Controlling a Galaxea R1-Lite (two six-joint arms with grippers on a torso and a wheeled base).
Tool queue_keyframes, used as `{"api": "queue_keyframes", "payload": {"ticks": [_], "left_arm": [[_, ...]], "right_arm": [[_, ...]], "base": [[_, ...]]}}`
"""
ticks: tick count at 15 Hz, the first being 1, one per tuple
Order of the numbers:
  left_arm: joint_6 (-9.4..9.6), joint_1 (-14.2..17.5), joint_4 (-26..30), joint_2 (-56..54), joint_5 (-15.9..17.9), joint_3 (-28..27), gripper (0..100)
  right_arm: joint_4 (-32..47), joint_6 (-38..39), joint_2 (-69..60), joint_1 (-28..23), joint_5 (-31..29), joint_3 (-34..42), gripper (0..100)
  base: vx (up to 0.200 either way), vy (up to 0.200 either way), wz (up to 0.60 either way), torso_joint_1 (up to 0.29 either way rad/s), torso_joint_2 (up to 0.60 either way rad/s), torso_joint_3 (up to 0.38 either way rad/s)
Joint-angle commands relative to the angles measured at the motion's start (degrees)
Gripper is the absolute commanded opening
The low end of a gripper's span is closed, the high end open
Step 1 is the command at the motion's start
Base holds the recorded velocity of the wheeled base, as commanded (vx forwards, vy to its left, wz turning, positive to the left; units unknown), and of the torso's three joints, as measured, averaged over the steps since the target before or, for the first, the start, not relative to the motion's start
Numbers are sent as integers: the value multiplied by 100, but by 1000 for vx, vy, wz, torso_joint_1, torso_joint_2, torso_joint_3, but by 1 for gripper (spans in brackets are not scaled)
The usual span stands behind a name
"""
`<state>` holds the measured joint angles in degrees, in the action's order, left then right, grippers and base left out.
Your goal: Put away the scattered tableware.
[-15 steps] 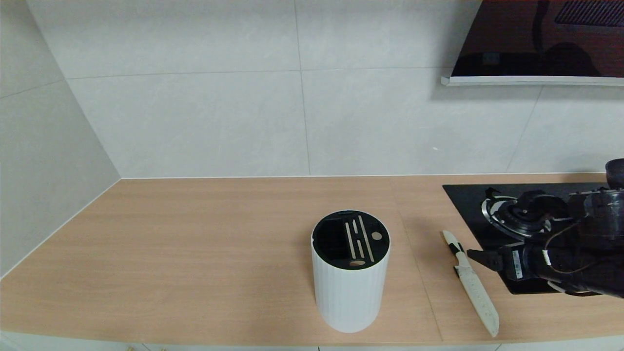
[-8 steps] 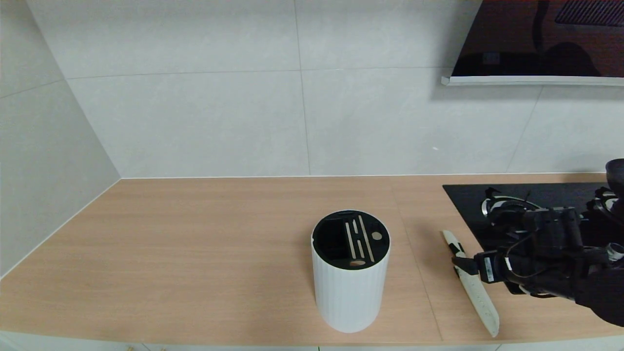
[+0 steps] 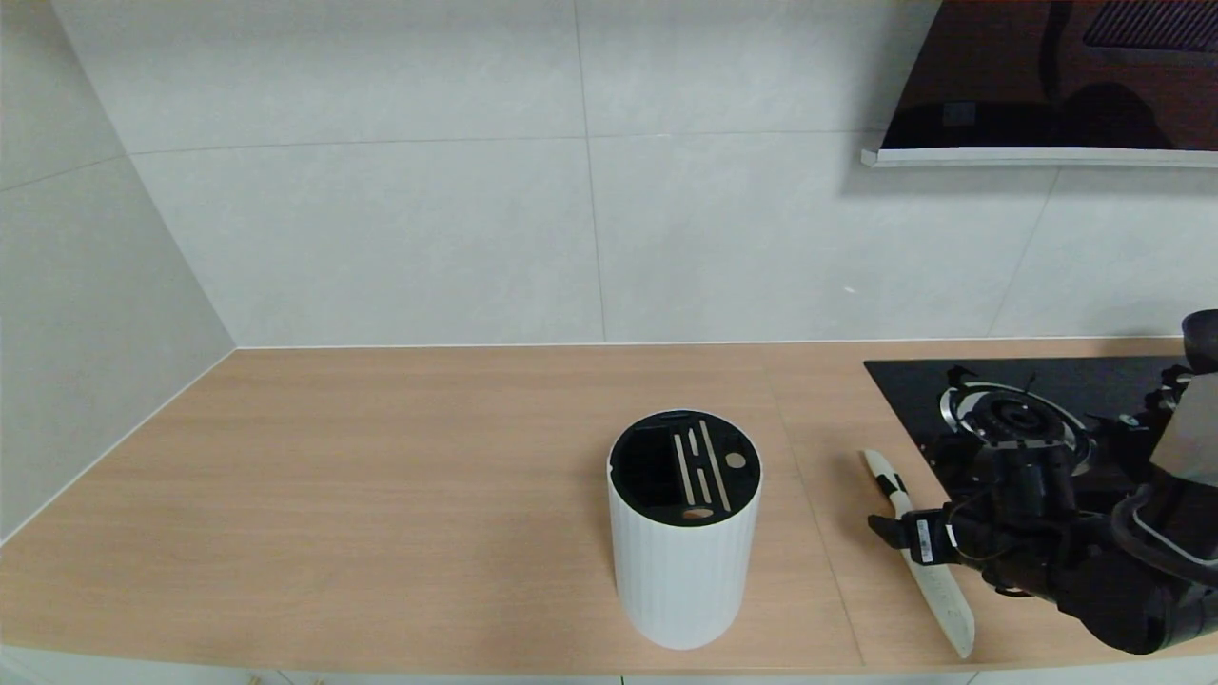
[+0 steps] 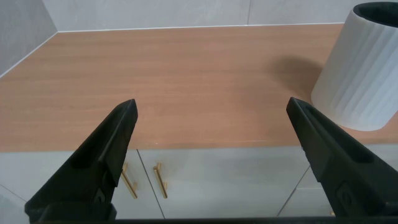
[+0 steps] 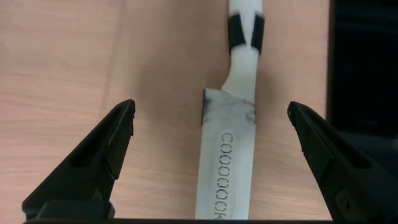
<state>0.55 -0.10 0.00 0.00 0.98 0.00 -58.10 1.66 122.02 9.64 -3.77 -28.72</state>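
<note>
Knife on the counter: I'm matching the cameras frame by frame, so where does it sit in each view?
Head view: knife lies flat at lower right, between the white holder and the black hob, below the right end effector.
Right wrist view: centre, lengthwise between the open fingers, hob along one edge.
Left wrist view: faces the holder and counter edge instead.
Shared landmark: the wooden countertop.

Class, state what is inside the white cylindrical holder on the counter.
The white holder has a black top with narrow slots and two larger openings; nothing sticks out. Deeper down is dark and cannot be seen.
</note>
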Motion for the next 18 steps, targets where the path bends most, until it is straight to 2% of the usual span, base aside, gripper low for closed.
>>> {"api": "queue_keyframes", "payload": {"ticks": [1,18], "left_arm": [[7,1,0,0,-1,0,100],[7,1,0,0,-1,0,100]], "right_arm": [[-140,1,332,-6,-45,-2,100],[-544,-8,771,-85,-177,-46,100]], "base": [[0,0,0,0,0,0],[0,0,0,0,0,0]]}}
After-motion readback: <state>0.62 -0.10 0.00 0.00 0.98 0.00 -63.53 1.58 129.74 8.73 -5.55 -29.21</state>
